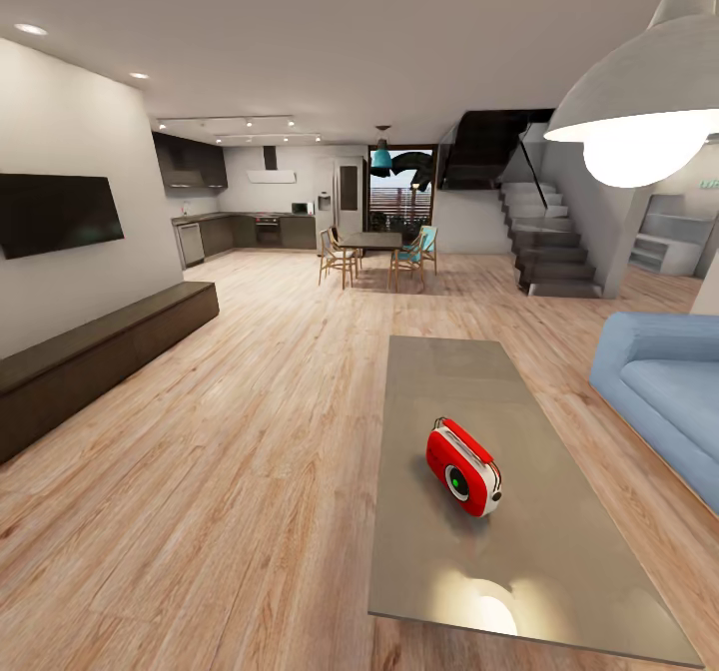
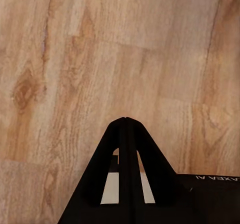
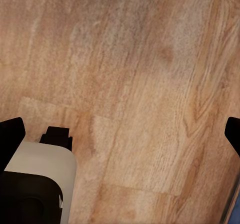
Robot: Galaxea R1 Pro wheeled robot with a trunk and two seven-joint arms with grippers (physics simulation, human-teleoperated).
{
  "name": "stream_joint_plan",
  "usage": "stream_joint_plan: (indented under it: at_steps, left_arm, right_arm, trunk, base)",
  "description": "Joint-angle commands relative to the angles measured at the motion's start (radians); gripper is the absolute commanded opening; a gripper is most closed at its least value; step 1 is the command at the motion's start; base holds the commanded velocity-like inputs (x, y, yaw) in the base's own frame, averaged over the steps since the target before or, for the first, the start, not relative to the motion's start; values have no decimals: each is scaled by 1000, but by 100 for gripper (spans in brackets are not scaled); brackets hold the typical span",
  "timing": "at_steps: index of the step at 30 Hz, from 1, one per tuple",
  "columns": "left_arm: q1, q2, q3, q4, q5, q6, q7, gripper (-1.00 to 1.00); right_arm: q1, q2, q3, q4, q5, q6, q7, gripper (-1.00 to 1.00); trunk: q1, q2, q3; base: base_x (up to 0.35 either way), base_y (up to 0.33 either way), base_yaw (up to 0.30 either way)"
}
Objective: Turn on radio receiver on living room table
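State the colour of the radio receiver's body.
Red, with a white end panel; the radio receiver shows best in the head view.

radio receiver (image 1: pixel 463 467) on table (image 1: pixel 439 381); sofa (image 1: pixel 667 391) right; bench (image 1: pixel 90 356) left

Cropped edges, small far detail, and partly seen fingers

The right gripper (image 3: pixel 120 134) shows two dark fingertips (image 3: pixel 11 134) at opposite picture edges, floor between them; its body is partly cut off. The left gripper (image 2: pixel 125 120) has its fingers pressed tip to tip, their base cropped beneath. The table (image 1: pixel 559 591) loses its near corner at the frame edge, the blue sofa (image 1: pixel 664 391) and the pendant lamp (image 1: pixel 639 102) run off the side, and the radio receiver (image 1: pixel 463 466) dial markings are too small to read.
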Motion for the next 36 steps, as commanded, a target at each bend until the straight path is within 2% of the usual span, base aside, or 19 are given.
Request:
stream_joint_plan:
  at_steps: [1, 6, 9, 13, 36]
  left_arm:
    - [0, 0, 0, 0, 0, 0, 0, -100]
    - [0, -8, 0, 0, 0, 0, -3, -100]
    - [1, -32, 0, 0, 1, -1, -3, -100]
    - [1, -44, 1, 0, 2, 0, -3, -100]
    - [1, -46, 2, 0, 2, 0, -2, -100]
  right_arm:
    - [0, 0, 0, 0, 0, 0, 0, 100]
    - [0, 0, 0, 0, 0, 0, 0, 100]
    - [0, 0, 0, 0, 0, 0, 0, 100]
    - [0, 0, 0, 0, 0, 0, 0, 100]
    - [0, 0, 0, 0, 0, 0, 0, 100]
  trunk:
    - [0, 0, 0]
    - [0, 0, 0]
    - [0, 0, 0]
    - [0, 0, 0]
    - [0, 0, 0]
  base:
    - [0, 0, 0]
    - [0, 0, 0]
    - [0, 0, 0]
    - [0, 0, 0]
    - [0, 0, 0]
